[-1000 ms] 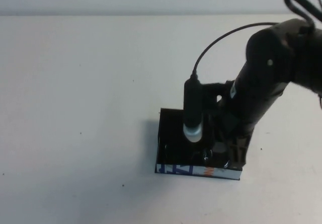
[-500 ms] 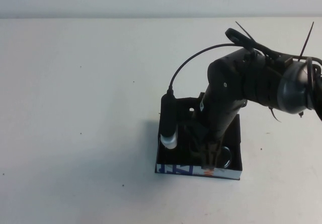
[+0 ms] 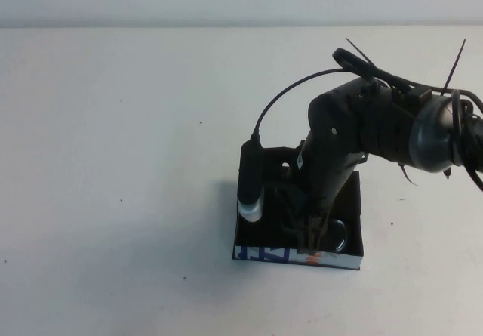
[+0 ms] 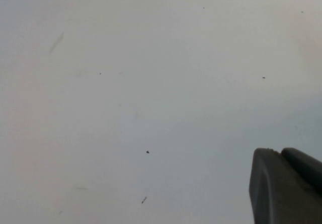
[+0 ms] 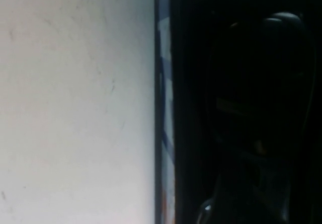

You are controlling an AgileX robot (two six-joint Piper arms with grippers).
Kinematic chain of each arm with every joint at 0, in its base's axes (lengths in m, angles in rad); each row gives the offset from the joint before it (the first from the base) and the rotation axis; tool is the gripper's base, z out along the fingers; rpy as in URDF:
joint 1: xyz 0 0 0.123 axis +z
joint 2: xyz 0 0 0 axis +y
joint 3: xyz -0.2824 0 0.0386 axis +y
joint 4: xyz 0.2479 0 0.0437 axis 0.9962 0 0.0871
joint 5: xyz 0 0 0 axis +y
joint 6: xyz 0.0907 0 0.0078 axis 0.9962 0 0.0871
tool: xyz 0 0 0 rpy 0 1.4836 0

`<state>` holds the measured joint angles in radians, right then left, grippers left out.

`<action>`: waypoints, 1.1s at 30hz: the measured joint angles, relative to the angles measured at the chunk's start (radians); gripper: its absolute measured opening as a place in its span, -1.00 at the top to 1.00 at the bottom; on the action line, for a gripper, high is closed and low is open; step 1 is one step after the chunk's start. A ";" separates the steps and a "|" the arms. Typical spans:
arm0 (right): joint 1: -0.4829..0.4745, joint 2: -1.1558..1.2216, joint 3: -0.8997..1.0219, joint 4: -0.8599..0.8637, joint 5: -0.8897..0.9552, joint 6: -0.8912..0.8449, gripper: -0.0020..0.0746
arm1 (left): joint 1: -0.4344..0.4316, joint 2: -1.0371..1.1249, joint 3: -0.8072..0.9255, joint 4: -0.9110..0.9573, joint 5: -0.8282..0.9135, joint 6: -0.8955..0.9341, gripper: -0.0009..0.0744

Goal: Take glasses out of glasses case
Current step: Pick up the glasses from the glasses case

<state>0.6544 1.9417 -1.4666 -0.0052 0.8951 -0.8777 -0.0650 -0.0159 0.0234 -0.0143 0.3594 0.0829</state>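
Observation:
The glasses case (image 3: 264, 254) is a shallow black box on the table right of centre, its white side with blue and orange marks facing the near edge. The same white side shows in the right wrist view (image 5: 163, 108). My right gripper (image 3: 313, 236) reaches down into the case near its front wall. Part of the dark glasses (image 3: 338, 234) shows as a rounded lens rim just right of the gripper; the rest is hidden under the arm. My left gripper (image 4: 279, 151) is shut and empty over bare table, out of the high view.
The white table (image 3: 113, 162) spreads wide on the left and behind the case. The right arm's cable loops above the case, and its wrist camera (image 3: 251, 192) hangs over the case's left side.
My right arm has swung left and down into the case, its wrist camera shifting to the case's left side. In the last half second it has barely moved.

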 joint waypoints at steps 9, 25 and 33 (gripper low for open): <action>0.000 0.042 0.000 -0.011 0.005 0.004 0.20 | 0.000 0.000 0.000 0.000 0.000 0.000 0.99; 0.000 0.055 -0.147 -0.051 0.166 0.187 0.86 | 0.000 0.000 0.000 0.000 0.000 0.000 0.99; -0.006 0.020 -0.307 -0.063 0.318 0.486 0.86 | 0.000 0.000 0.000 0.000 0.000 0.000 0.99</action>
<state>0.6484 1.9614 -1.7735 -0.0679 1.2132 -0.3915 -0.0650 -0.0159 0.0234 -0.0143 0.3594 0.0829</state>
